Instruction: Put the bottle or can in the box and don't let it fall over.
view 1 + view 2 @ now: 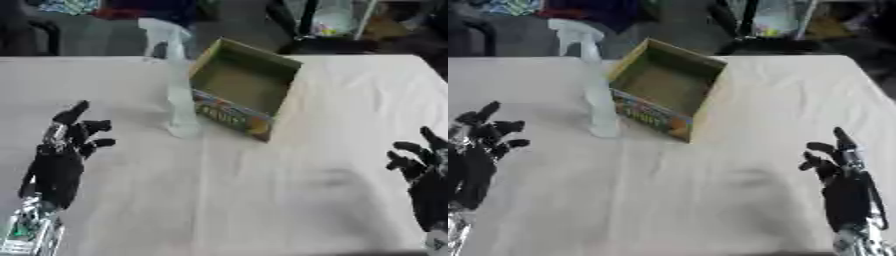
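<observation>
A tall clear spray bottle (179,85) with a white trigger head stands upright on the white table, touching or just beside the left side of an open cardboard box (241,87). The box has olive inner walls, a colourful printed front, and nothing inside. My left hand (61,155) is held open above the table at the lower left, fingers pointing up, well short of the bottle. Low on the right side my right hand (842,185) is also held open above the table, far from the box. Neither hand holds anything.
The white tablecloth (262,190) covers the whole work area. Beyond the far edge are dark chairs (31,35) and cluttered items on the floor. The table's right edge (433,70) runs near the right hand.
</observation>
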Robot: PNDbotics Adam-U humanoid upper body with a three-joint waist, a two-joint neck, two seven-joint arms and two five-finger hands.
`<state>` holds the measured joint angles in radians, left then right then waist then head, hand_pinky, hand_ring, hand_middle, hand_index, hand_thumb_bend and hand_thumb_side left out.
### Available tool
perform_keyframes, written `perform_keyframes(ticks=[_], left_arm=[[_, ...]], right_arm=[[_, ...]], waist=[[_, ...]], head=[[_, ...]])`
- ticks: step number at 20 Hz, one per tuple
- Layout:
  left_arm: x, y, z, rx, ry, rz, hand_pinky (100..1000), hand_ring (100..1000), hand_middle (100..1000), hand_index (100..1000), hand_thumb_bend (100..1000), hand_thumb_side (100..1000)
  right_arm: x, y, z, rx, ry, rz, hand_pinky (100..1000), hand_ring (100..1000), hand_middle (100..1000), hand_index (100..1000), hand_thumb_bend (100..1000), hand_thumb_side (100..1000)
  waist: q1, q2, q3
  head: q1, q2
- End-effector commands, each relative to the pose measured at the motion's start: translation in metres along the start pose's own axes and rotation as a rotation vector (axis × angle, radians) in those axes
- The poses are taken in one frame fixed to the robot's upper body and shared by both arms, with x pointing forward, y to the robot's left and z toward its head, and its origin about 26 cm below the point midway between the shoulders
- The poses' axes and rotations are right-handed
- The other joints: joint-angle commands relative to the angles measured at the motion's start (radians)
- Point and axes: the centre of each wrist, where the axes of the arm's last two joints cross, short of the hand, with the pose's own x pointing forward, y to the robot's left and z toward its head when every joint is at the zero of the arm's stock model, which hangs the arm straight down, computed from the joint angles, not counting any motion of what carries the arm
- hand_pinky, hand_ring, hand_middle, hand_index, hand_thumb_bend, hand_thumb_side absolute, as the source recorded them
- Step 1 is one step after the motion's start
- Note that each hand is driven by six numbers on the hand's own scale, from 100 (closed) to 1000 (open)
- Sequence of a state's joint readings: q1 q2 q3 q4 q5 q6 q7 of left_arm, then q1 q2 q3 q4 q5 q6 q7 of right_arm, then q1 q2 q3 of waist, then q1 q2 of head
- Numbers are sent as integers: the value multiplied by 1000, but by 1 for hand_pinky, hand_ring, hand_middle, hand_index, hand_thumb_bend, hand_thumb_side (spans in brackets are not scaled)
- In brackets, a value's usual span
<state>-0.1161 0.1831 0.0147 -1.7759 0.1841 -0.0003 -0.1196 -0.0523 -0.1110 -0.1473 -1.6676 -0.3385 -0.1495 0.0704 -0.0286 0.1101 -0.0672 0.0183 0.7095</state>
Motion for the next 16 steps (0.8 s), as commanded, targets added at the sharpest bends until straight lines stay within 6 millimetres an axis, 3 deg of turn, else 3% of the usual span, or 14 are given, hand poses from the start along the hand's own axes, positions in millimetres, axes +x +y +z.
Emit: perform_keyframes(ticks=[1, 6, 10, 13, 14, 16], left_arm=[[7, 0, -3, -10, -27, -8, 710, 857, 590, 992, 100, 1000], [5, -1, -3, -8, -19, 13, 708, 860, 581, 992, 108, 1000], [-1, -4, -4, -5, 4, 87, 676, 802, 499, 989, 122, 1000], [-5, -11, -9, -12, 23, 202, 535, 614, 367, 985, 145, 1000], [-7, -14, -11, -20, 29, 259, 453, 497, 281, 982, 186, 996], [-9, -23, -16, -59, 30, 410, 377, 339, 190, 983, 266, 931]], right_arm=[[5, -2, -3, 8, -15, 8, 895, 437, 617, 1000, 100, 777], [5, -2, -3, 9, -15, 8, 896, 437, 618, 1000, 100, 778], [5, -2, -3, 10, -14, 8, 895, 437, 618, 1000, 100, 780], [4, -1, -3, 12, -12, 8, 894, 437, 618, 1000, 100, 781], [4, -1, -3, 13, -11, 8, 895, 437, 618, 1000, 100, 783], [4, -1, -3, 16, -10, 7, 895, 437, 618, 1000, 100, 784]], waist=[[1, -12, 0], [2, -12, -1], [2, -12, -3], [2, -12, -6], [2, -11, -7], [2, -11, -11]], head=[[-2, -11], [-3, -12], [-4, -12], [-2, -12], [-1, -12], [1, -12]])
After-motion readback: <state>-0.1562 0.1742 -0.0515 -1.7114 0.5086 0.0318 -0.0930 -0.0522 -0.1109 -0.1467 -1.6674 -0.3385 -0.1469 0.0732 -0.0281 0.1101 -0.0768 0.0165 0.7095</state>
